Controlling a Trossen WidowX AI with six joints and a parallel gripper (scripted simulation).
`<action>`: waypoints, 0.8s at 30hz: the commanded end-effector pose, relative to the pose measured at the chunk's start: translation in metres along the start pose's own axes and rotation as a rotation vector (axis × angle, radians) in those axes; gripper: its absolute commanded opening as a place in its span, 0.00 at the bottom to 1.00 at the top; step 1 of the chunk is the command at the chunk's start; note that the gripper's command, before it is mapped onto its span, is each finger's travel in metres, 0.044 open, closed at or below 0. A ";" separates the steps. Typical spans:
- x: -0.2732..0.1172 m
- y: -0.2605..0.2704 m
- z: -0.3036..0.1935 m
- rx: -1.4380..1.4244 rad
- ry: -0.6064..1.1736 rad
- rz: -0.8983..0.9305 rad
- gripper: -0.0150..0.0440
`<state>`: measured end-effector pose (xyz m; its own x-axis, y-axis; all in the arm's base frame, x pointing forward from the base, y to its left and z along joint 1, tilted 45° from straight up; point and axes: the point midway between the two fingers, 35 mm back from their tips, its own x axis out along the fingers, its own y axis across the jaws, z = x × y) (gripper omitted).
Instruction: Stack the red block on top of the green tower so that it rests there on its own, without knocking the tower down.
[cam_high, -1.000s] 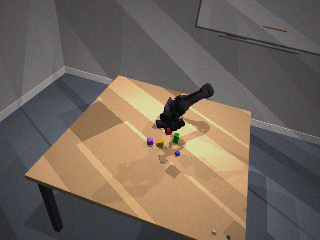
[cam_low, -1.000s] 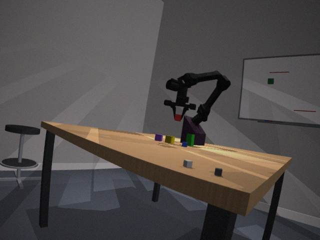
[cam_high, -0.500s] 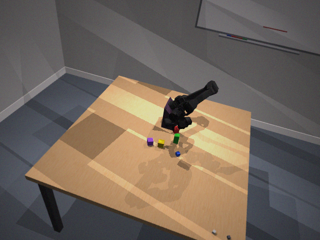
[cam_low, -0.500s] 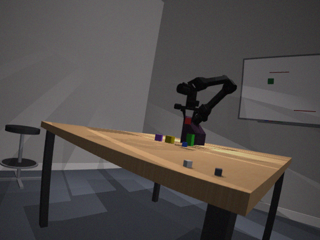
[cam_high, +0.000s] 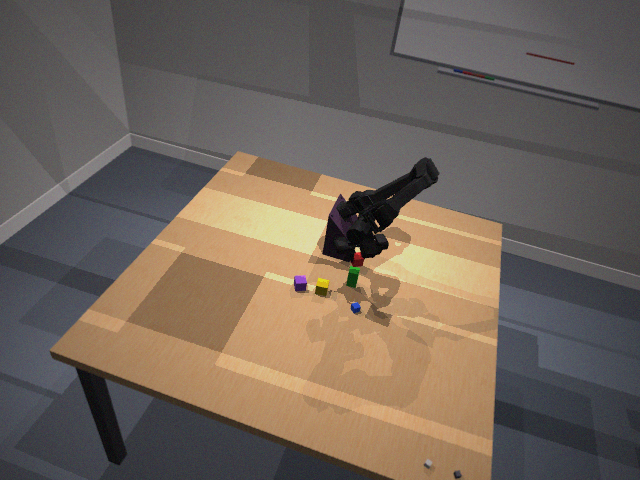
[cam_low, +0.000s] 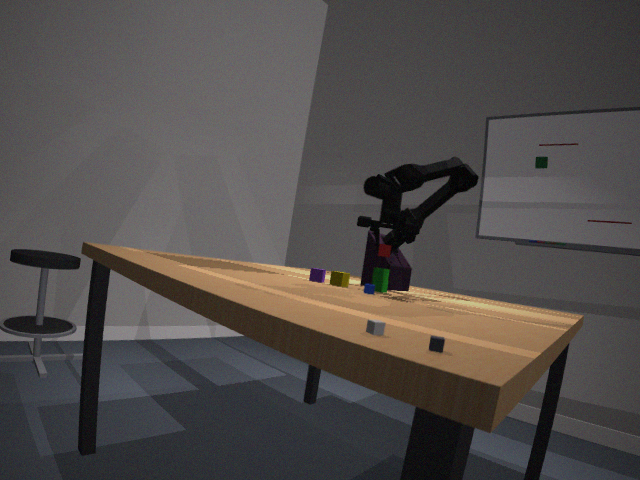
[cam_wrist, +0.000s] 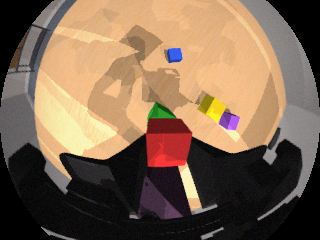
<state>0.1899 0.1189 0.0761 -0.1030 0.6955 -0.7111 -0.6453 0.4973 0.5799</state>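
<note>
So the small red cube block (cam_high: 357, 257) is pinched between the fingers of my black parallel-jaw gripper (cam_high: 358, 254), up in the air and not on anything. The fingers are closed onto its sides, sitting at a middling width because the cube fills the gap. From the top view it hangs right above the tall green block tower (cam_high: 353, 276), with a thin strip of daylight between the two. The exterior view agrees: red cube (cam_low: 384, 250) above the green tower (cam_low: 381, 279), clearly apart. On the wrist cam the red cube (cam_wrist: 168, 142) fills the centre and only a green corner of the tower (cam_wrist: 160, 111) peeks out past its far edge, so I'm roughly lined up, but I can't tell from here how exactly it's centred.

The tower stands upright on the light wooden table (cam_high: 206, 320), just in front of the dark purple wedge-shaped robot base (cam_high: 338, 229). The black arm (cam_high: 398, 191) folds back and up from that base and then doubles down over the tower.

Further out, a yellow cube (cam_high: 322, 285) sits to the tower's left in the top view, with a purple cube (cam_high: 300, 282) just beside it, near each other but not touching. A small blue cube (cam_high: 355, 307) lies near the foot of the tower. Way off by the table's near corner are a little grey cube (cam_high: 428, 463) and a little black cube (cam_high: 457, 473), well apart from everything else.
</note>
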 end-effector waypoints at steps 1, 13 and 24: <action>0.007 0.002 -0.003 0.008 0.002 0.007 0.25; 0.036 0.002 -0.002 0.008 0.001 0.008 0.25; 0.036 0.002 -0.002 0.008 0.001 0.008 0.25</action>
<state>0.1847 0.1434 0.0511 -0.1056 0.6967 -0.7096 -0.6449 0.4952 0.5821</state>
